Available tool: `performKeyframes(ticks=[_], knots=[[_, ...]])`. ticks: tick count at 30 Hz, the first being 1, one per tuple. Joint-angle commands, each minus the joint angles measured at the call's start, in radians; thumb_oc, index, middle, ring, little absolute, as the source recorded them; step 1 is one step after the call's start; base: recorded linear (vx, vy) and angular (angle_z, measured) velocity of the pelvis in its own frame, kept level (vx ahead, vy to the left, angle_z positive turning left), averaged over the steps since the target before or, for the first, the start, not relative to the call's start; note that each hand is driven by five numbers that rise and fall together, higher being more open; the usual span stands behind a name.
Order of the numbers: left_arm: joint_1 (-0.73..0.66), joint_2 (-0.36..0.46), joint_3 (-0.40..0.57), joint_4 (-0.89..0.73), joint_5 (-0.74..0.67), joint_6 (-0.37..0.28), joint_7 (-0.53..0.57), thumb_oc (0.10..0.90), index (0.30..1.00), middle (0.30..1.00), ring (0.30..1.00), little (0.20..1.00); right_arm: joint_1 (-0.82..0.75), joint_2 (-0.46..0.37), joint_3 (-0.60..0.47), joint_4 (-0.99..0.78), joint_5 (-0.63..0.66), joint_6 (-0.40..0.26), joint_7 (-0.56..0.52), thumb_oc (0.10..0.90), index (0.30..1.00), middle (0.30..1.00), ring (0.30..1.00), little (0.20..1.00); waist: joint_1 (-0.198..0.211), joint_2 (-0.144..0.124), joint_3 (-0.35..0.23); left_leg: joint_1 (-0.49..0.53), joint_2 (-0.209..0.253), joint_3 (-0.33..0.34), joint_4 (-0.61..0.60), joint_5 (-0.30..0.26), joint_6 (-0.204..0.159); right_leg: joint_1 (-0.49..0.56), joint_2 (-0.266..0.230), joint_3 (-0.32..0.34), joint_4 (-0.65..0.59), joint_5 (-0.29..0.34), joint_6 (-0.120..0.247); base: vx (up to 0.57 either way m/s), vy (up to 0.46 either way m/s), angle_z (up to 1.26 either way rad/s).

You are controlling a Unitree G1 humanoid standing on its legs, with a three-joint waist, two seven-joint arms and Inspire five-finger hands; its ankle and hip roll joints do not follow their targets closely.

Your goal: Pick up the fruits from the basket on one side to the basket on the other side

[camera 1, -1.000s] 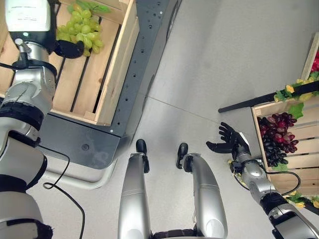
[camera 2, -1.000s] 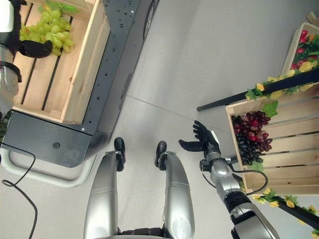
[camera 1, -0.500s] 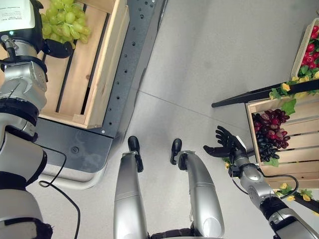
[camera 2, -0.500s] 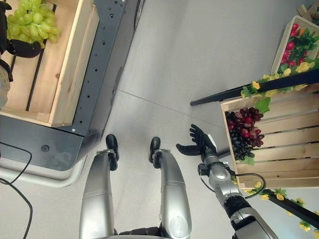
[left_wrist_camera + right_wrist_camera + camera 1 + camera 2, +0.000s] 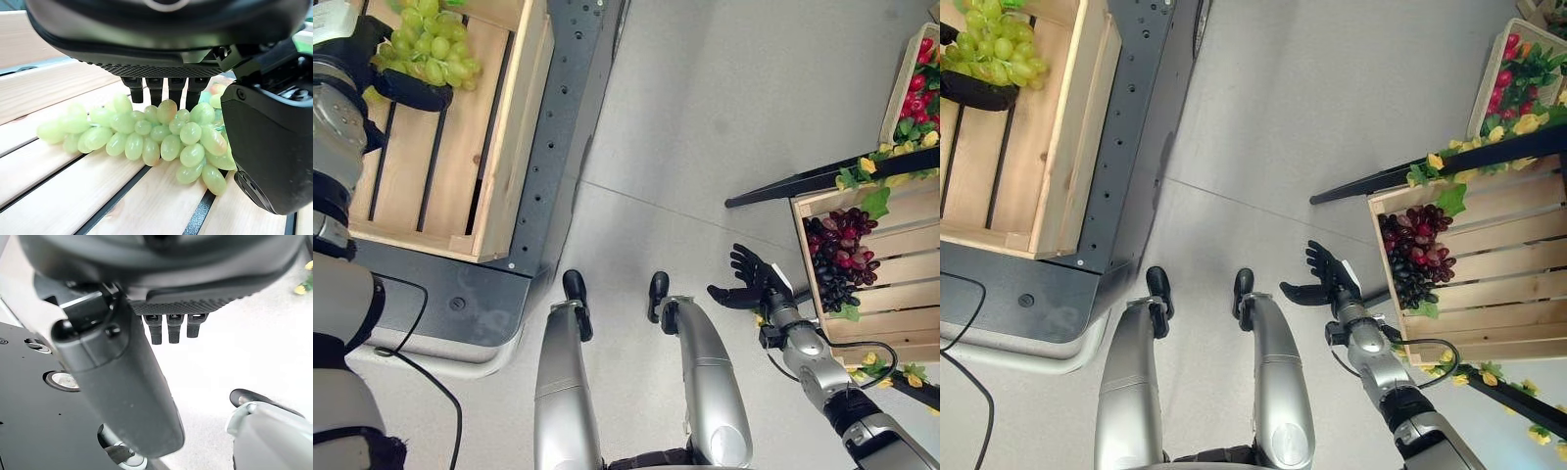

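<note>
A bunch of green grapes lies on the slats of the wooden crate at the upper left. My left hand rests in that crate right beside the bunch. In the left wrist view the green grapes sit on the slats between my straight fingers and thumb, and the hand is open. A bunch of dark purple grapes lies in the wooden crate at the right. My right hand hovers open over the floor just left of that crate, fingers spread and holding nothing.
The left crate stands on a dark perforated metal platform. A black bar with leaves and yellow flowers runs above the right crate. Beyond it stands another crate with red fruit. Grey floor lies between the two sides.
The whole picture has slid leftward, so the camera moved. My left hand stays by the green grapes and my right hand holds its place beside the right crate.
</note>
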Motion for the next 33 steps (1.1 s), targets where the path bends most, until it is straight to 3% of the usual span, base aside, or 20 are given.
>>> performKeyframes(ticks=[1, 10, 15, 19, 26, 33], knots=[[0.045, -0.012, -0.043, 0.045, 0.011, -0.01, -0.143, 0.4, 0.3, 0.3, 0.3, 0.3, 0.034, -0.111, -0.099, -0.037, 0.0, -0.03, -0.031, 0.8, 0.9, 0.9, 0.9, 0.9, 0.002, 0.027, -0.01, 0.136, -0.045, 0.1, -0.096, -0.136, 0.035, 0.044, 0.054, -0.013, -0.092, 0.058, 0.001, 0.0, -0.002, -0.08], [0.081, 0.008, -0.023, -0.037, 0.055, -0.111, -0.065, 0.4, 0.3, 0.3, 0.3, 0.3, 0.032, -0.091, -0.118, -0.015, 0.02, -0.062, -0.024, 0.8, 0.9, 0.9, 0.9, 0.9, 0.023, 0.044, -0.01, 0.219, -0.051, 0.098, -0.12, -0.143, 0.039, 0.121, 0.045, -0.019, -0.102, 0.046, -0.002, -0.01, -0.045, -0.03], [0.111, 0.012, 0.003, -0.076, 0.018, -0.127, -0.029, 0.4, 0.3, 0.3, 0.3, 0.3, 0.028, -0.078, -0.116, -0.009, 0.029, -0.06, -0.028, 0.8, 0.9, 0.9, 0.9, 0.9, 0.032, 0.057, -0.01, 0.279, -0.055, 0.096, -0.137, -0.144, 0.04, 0.175, 0.036, -0.019, -0.107, 0.038, -0.005, -0.01, -0.05, 0.0], [0.148, 0.022, 0.074, -0.111, -0.101, -0.121, 0.032, 0.4, 0.3, 0.3, 0.3, 0.3, 0.04, -0.064, -0.122, -0.01, 0.025, -0.066, -0.037, 0.8, 0.9, 0.9, 0.9, 0.9, 0.04, 0.07, -0.01, 0.338, -0.061, 0.093, -0.15, -0.147, 0.04, 0.232, 0.029, -0.017, -0.119, 0.032, -0.007, 0.0, -0.059, -0.02], [0.301, 0.017, 0.331, -0.17, -0.339, -0.136, 0.11, 0.4, 0.3, 0.3, 0.3, 0.3, 0.091, -0.026, -0.143, -0.044, -0.008, -0.075, -0.036, 0.8, 0.9, 0.9, 0.9, 0.9, 0.054, 0.098, -0.01, 0.485, -0.077, 0.086, -0.191, -0.151, 0.036, 0.369, 0.011, -0.015, -0.141, 0.011, -0.012, 0.02, -0.045, -0.02], [0.402, -0.017, 0.44, -0.202, -0.345, -0.13, 0.148, 0.4, 0.3, 0.3, 0.3, 0.3, 0.108, -0.007, -0.141, -0.046, -0.034, -0.064, -0.035, 0.8, 0.9, 0.9, 0.9, 0.9, 0.054, 0.115, -0.01, 0.557, -0.083, 0.081, -0.23, -0.138, 0.029, 0.435, 0.005, -0.012, -0.159, -0.001, -0.015, 0.01, -0.009, 0.0]])
